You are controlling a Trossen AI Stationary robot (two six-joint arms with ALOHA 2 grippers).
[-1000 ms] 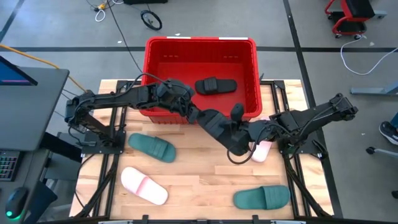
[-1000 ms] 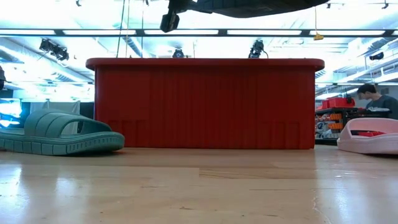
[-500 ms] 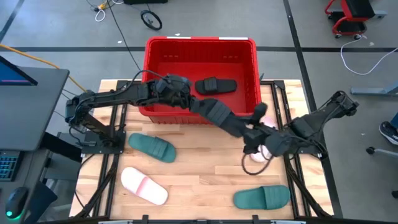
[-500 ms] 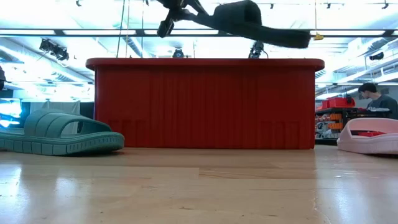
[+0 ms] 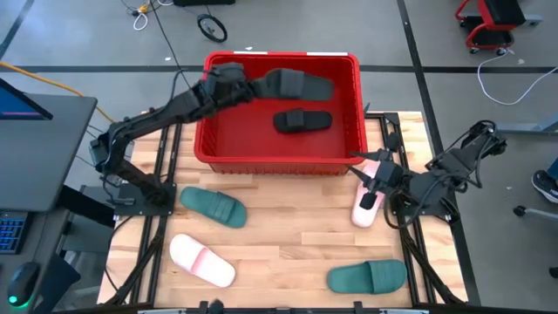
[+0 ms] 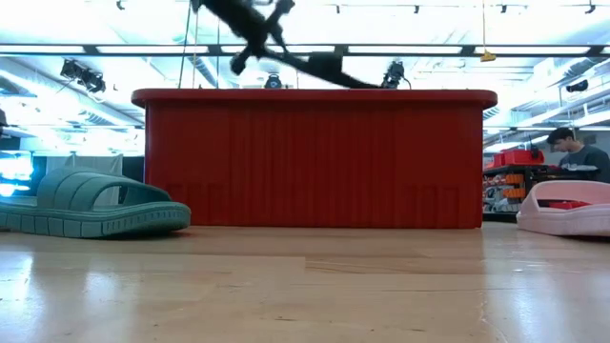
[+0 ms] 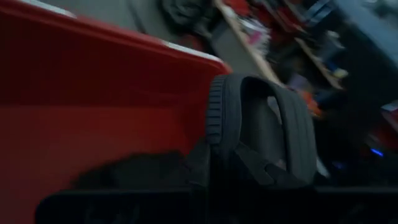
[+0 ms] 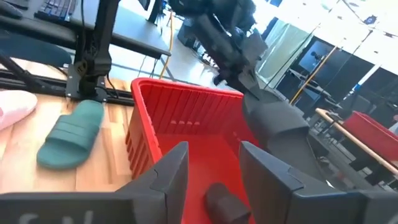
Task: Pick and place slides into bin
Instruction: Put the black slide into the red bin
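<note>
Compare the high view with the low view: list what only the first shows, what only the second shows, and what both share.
Only the high view shows the black slide lying on the bin floor, the pink slide near the left arm's base, the front green slide, and the right gripper, open over the table by the bin's corner.

Only the low view shows a person in the room behind.

Both share the red bin, the left gripper holding a black slide above the bin, the green slide by the bin and the pink slide beside the right gripper.
</note>
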